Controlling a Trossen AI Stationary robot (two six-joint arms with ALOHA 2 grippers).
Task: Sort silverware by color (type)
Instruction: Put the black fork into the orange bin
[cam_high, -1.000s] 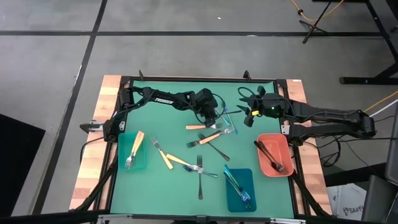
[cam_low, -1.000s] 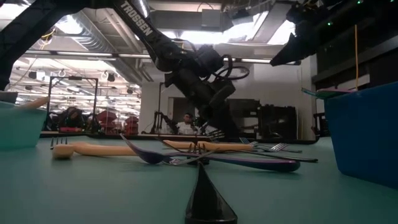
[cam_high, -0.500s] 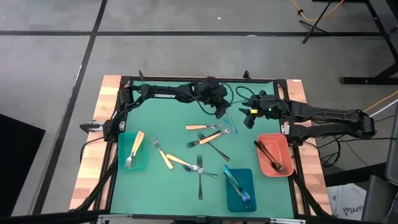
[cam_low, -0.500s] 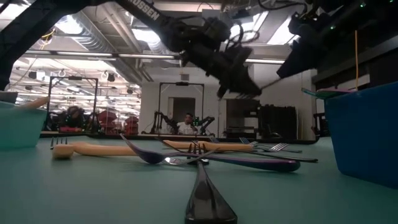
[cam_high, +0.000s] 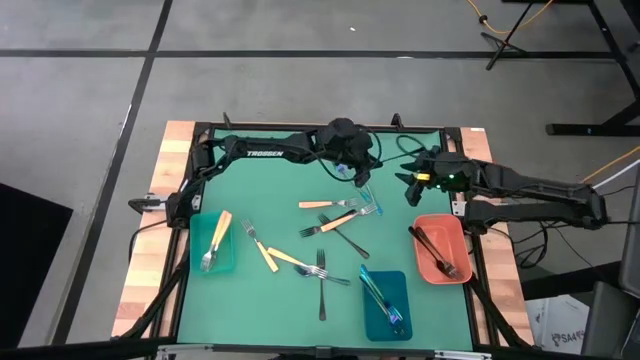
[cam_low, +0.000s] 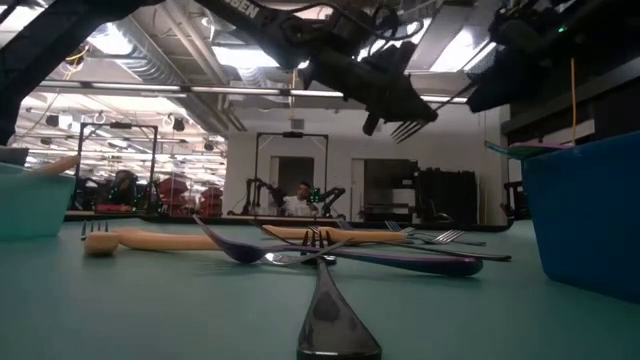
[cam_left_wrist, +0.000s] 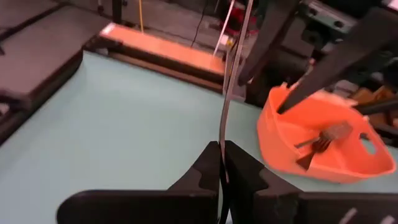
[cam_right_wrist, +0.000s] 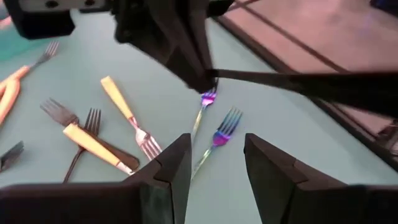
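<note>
The work surface is a flat green mat (cam_high: 270, 185) framed by black rails on a pale wooden table (cam_high: 143, 260), standing on a grey concrete floor crossed by dark lines. The low view looks across the mat into a workshop hall with bright ceiling lights, metal frames and a person (cam_low: 301, 197) seated far back.

Taking the salmon-red rectangular tray (cam_high: 440, 249) as landmark: it sits at the mat's right edge and holds a dark fork (cam_high: 432, 251). The left gripper (cam_high: 352, 172) hangs above the mat's far middle, well to the tray's left, with its jaws pinched tight on a slim dark fork (cam_left_wrist: 227, 93) that it holds lifted off the surface; the low view shows the tines (cam_low: 405, 128) in the air. The right gripper (cam_high: 408, 185) hovers just beyond the tray's far-left corner, its fingers (cam_right_wrist: 171, 168) parted with nothing between them.

Left of the tray, loose pieces lie scattered mid-mat: two iridescent blue-purple forks (cam_right_wrist: 217, 138), silver forks with tan handles (cam_high: 322, 204), and dark forks (cam_high: 349, 238). A deep blue rectangular tray (cam_high: 385, 304) just near-left of the red one holds iridescent utensils (cam_high: 380, 293). Far across the mat from the red tray, a teal rectangular tray (cam_high: 212, 243) holds a tan-handled fork (cam_high: 216, 238).
</note>
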